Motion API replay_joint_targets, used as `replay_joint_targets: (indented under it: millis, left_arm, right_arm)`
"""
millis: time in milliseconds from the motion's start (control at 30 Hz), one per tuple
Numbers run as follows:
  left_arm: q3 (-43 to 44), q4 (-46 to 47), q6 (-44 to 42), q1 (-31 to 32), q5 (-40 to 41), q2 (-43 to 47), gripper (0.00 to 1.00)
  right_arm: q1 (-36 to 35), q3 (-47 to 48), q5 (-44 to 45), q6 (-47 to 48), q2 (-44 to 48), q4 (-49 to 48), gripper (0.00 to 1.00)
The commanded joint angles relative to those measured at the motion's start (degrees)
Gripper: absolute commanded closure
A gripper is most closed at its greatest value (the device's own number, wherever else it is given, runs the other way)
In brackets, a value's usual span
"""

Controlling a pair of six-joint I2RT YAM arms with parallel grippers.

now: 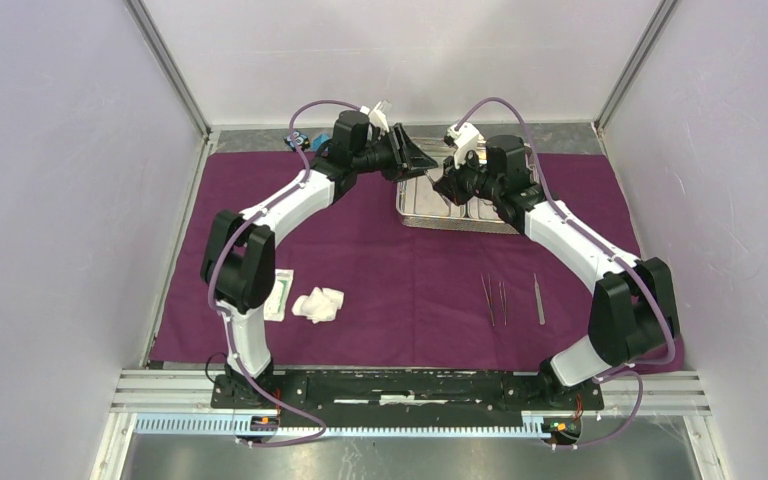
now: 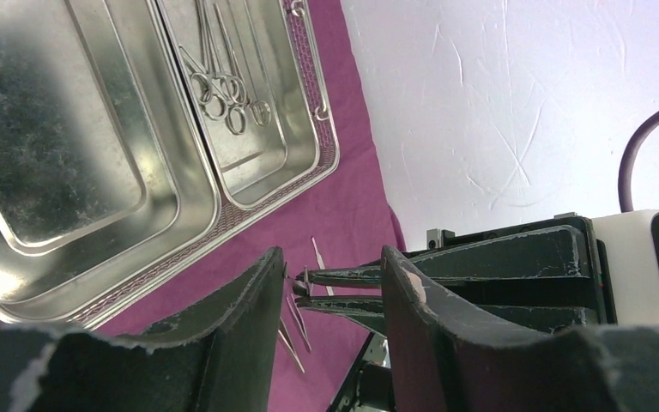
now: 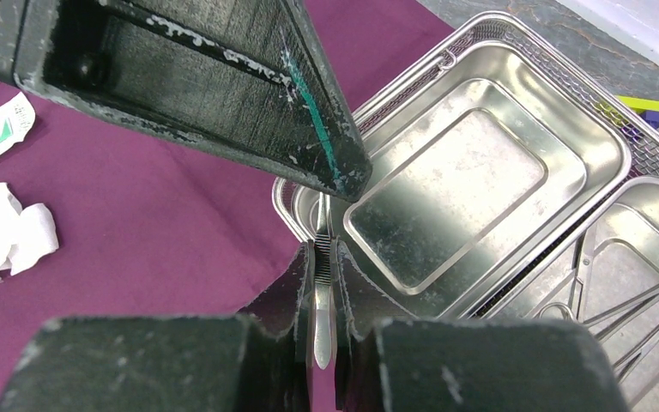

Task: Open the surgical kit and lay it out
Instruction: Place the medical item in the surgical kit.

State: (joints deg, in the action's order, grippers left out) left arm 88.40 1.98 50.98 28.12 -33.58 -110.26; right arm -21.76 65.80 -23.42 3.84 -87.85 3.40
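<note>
The dark-purple cloth wrap lies spread flat. On its far side stands the two-compartment steel tray, and several clamps lie in one compartment. My right gripper is shut on slim steel tweezers high above the tray. My left gripper is open, and the right gripper's tips with the tweezers reach into its gap. It touches nothing that I can see. Three other pairs of tweezers lie on the cloth at the near right. White gauze wads and a flat white packet lie at the near left.
Small blue and black blocks sit at the cloth's far left corner. A yellow-and-purple block lies behind the tray. Walls close in the left, right and back. Both arms meet over the tray at the far middle.
</note>
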Motion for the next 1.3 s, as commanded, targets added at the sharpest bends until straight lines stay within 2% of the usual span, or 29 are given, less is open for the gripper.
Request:
replay_joint_targets:
  millis: [0,133,400,767,867,967,1067,1200,1267]
  left_arm:
    - [-0.6,3.1,1.3,0.3,-1.1,0.3,0.47]
    - [-0.9,3.1,1.1,0.5,-0.9,0.5,0.49]
    - [-1.0,3.0,0.9,0.8,-0.7,0.2,0.64]
    - [-0.2,1.9,-0.5,1.0,-0.7,-0.5,0.72]
    - [0.6,1.0,-2.2,1.0,-0.7,-0.7,0.78]
    - [2.1,-1.5,-5.4,1.0,-0.1,-0.8,0.88]
    - [3.3,-3.8,-8.0,1.0,0.2,-1.0,0.98]
    - [4.4,-4.5,-11.6,0.9,-0.2,-0.9,0.98]
    - [4.7,-4.7,-13.9,0.9,-0.8,-0.7,0.98]
  right_arm:
    - [-0.3,-0.1,0.3,-0.4,0.2,-2.3,1.00]
    - [-0.3,-0.4,0.5,-0.4,0.6,-2.4,1.00]
    - [-0.2,-0.5,0.8,-0.4,1.1,-2.4,1.00]
    - [-0.3,-0.3,0.7,-0.7,1.3,-2.4,1.00]
    - [-0.2,-0.2,0.4,-0.7,1.4,-2.4,1.00]
    - [-0.2,-0.2,0.1,-0.6,1.4,-2.5,0.99]
    - [-0.2,-0.2,-0.3,-0.6,1.5,-2.5,0.97]
    - [-0.2,-0.1,-0.8,-0.5,1.5,-2.0,0.89]
    - [-0.2,0.3,-1.1,0.3,1.6,-0.8,0.81]
